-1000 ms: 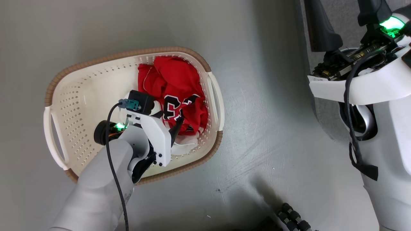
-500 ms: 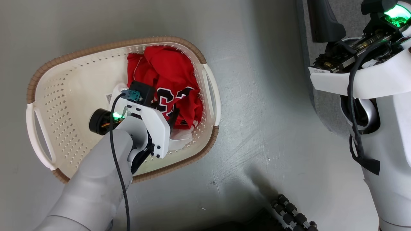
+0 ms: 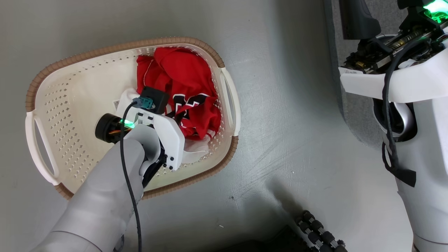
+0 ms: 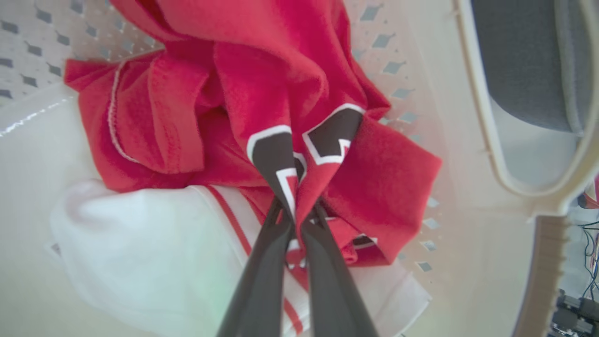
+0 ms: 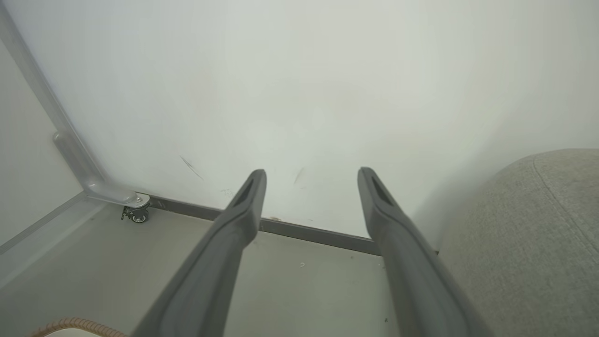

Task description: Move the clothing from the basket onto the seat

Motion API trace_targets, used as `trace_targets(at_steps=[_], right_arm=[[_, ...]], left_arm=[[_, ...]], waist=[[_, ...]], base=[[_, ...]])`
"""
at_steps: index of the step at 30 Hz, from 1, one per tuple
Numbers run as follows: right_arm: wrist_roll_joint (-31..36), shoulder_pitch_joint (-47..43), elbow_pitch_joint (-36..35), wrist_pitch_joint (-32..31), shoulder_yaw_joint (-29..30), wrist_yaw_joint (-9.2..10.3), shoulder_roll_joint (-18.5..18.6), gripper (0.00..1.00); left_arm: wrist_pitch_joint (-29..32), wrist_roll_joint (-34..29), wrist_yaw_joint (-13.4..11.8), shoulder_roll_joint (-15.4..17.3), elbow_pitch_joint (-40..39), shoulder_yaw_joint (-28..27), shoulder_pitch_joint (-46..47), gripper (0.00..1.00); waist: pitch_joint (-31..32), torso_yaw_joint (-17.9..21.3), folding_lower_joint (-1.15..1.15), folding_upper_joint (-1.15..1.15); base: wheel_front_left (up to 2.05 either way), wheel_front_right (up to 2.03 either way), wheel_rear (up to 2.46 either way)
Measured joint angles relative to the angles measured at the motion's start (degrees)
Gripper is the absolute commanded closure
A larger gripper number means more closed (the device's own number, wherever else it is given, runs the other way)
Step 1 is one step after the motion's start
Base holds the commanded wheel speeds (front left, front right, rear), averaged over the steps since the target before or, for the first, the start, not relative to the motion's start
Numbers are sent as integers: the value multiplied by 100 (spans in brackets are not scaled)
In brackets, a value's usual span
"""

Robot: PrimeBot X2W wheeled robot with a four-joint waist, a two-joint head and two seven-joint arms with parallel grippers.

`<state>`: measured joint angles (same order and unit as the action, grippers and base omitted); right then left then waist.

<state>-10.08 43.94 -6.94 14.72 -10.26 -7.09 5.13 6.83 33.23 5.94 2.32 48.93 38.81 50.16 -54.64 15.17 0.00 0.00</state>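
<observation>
My left gripper [image 4: 298, 209] had just pinched a fold of the lettered red jersey [image 4: 337, 135], bunching it inside the laundry basket [image 3: 73, 105], so I judged lifting toward the grey sofa [image 5: 538, 248] came next; my right gripper [image 5: 311, 180] hung open.

- Basket [image 3: 70, 101], left half of the head view: its bare cream bottom is lying open, and only the perforated walls are closing it in.
- Basket, right half: the clothing [image 3: 182, 75] is heaping against the right wall. The left gripper [image 4: 297, 208] is pinching a fold of it and filling the middle.
- Floor [image 3: 280, 140], centre of the head view: a grey strip is running free between the basket and the robot's body [image 3: 423, 175] at the right edge.
- Right gripper [image 5: 311, 187]: its fingers are standing apart in free air before a white wall [image 5: 299, 70]. The seat [image 5: 529, 243] is bulging in at the lower right of the right wrist view.
</observation>
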Motion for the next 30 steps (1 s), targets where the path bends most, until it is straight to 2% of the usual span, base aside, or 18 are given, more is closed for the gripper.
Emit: trace_targets(at_steps=[22,30], right_arm=[[18,38,86,0,145,0,80,0],[64,24,167,0,168,0,191,0]], left_arm=[[-1078,377,55,-13,-102,-425,-48,100],[-1571,521,79,-11,-265,-547,-399,100]], waist=[[414,-276,0,0],[713,-436,0,0]], base=[[0,0,0],[0,0,0]])
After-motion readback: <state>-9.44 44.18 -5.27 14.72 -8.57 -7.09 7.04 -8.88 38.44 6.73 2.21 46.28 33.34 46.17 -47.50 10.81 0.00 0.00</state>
